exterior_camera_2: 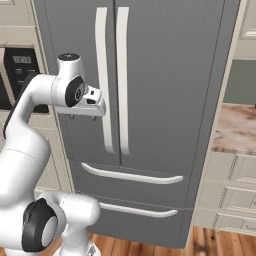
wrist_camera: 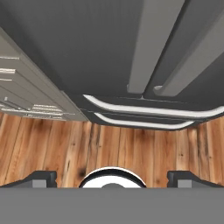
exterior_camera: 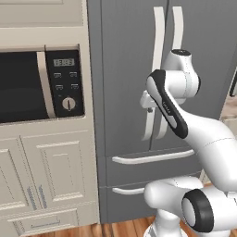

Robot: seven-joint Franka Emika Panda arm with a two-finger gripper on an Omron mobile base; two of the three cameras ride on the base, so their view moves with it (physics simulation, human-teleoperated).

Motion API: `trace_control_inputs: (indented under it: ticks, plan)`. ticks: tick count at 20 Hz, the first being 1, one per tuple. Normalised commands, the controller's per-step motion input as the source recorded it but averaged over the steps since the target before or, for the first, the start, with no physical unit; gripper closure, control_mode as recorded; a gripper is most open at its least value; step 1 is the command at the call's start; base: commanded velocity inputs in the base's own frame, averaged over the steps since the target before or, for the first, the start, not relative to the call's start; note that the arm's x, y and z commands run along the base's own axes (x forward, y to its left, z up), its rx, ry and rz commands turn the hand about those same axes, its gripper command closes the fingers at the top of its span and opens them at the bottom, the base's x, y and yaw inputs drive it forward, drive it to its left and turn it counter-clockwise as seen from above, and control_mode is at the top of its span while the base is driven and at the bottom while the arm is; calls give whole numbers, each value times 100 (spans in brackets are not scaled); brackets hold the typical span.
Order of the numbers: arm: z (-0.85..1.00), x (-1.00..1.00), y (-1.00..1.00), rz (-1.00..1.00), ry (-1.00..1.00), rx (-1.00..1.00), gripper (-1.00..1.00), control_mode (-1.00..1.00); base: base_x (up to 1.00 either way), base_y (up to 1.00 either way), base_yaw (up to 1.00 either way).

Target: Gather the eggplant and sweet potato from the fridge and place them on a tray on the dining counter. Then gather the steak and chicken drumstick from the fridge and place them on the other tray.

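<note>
The tall dark grey fridge [exterior_camera: 125, 69] [exterior_camera_2: 170, 75] [wrist_camera: 87, 43] stands right in front of me with both doors shut. The eggplant, sweet potato, steak and chicken drumstick are hidden behind those doors. My gripper [exterior_camera: 147, 104] [exterior_camera_2: 82, 117] [wrist_camera: 113, 179] hangs at mid-door height, just left of the left door's pale bar handle [exterior_camera: 157, 51] [exterior_camera_2: 102, 75]. It points down at the floor. Its jaws stand wide open with nothing between them, and they touch neither handle. The trays and the dining counter are out of view.
A cream cabinet with a built-in microwave [exterior_camera: 23, 85] adjoins the fridge on the left. Two fridge drawers with curved handles [exterior_camera_2: 130, 176] [wrist_camera: 144, 109] sit below the doors. A brown marbled worktop [exterior_camera_2: 235, 127] over cream drawers lies to the right. Below is wooden floor [wrist_camera: 131, 148].
</note>
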Motion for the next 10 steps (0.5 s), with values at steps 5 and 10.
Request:
trace_control_inputs:
  ticks: [5, 10]
  plan:
    - [0, 0, 0, 0, 0, 0, -100, -100, 0, 0, 0]
    - [-4, -1, 0, 0, 0, 1, -100, -100, 0, 0, 0]
